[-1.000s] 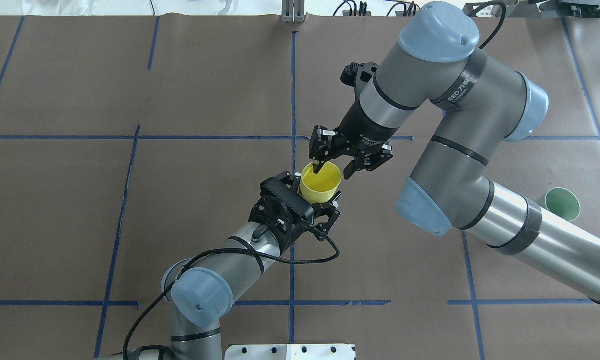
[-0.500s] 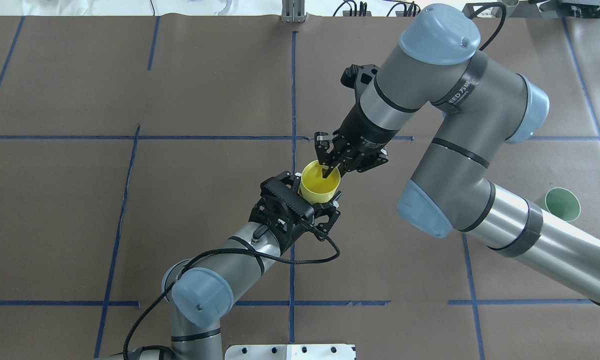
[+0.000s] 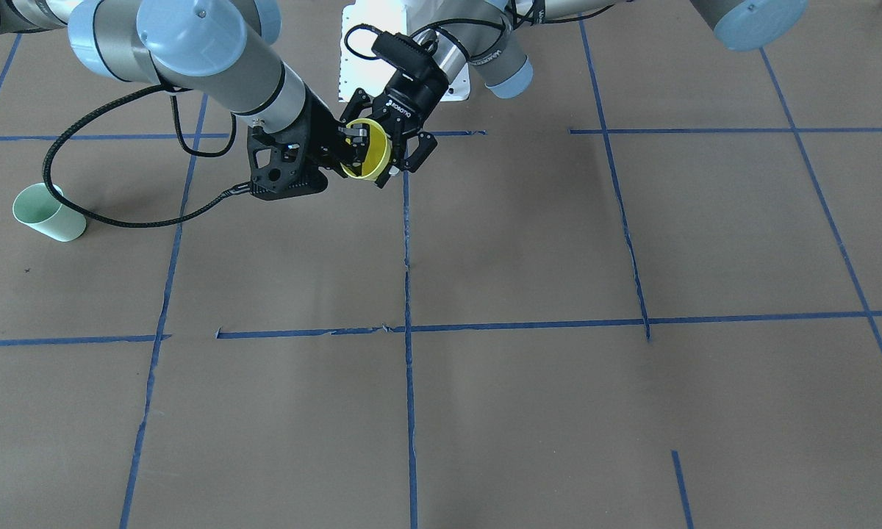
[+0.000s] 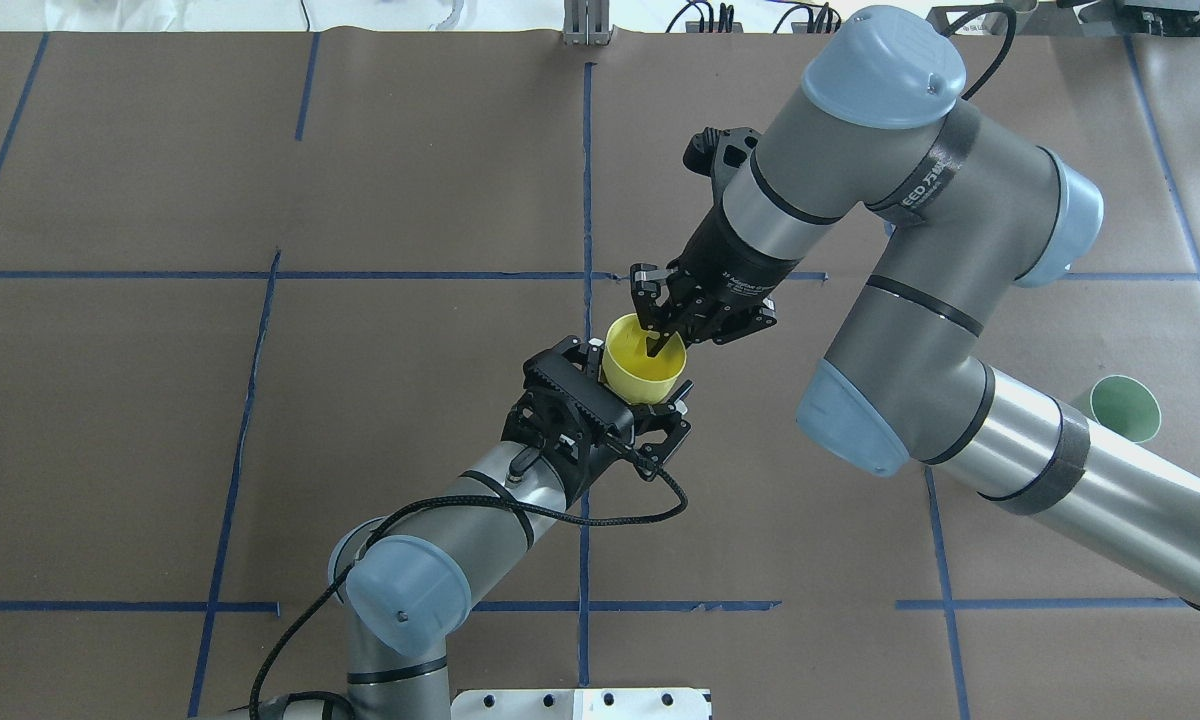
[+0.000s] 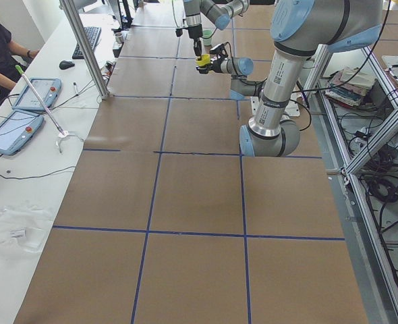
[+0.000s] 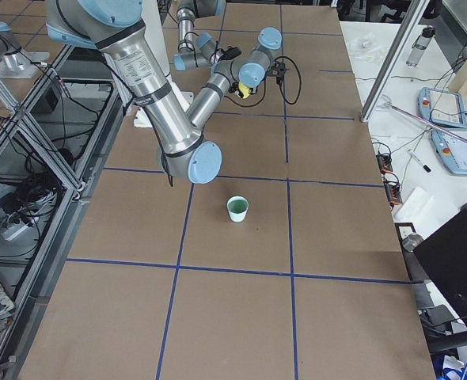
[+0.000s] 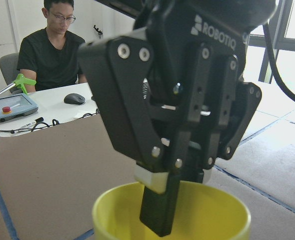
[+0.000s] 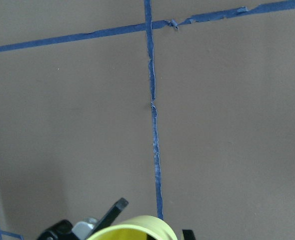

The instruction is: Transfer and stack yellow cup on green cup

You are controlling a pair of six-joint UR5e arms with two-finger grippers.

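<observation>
Mid-handover, above the table (image 4: 410, 200). The yellow cup (image 4: 643, 365) is in the air between the two grippers, mouth up. The right gripper (image 4: 663, 345) comes down on it from above, nearly closed, and pinches the rim: one finger dips inside the cup, as the left wrist view shows plainly, and the other sits on the outside of the wall. The left gripper (image 4: 636, 378) is just below, with its fingers on either side of the cup's lower body. Whether they press on it or stand just clear I cannot tell from these angles.

The green cup (image 4: 1125, 408) stands on the table well away from both grippers, out past the right arm's forearm, with nothing in it.

So the lift is done and the transfer looks half made. Left to do: free the cup from the left gripper, carry it across, and set it into the green cup.
</observation>
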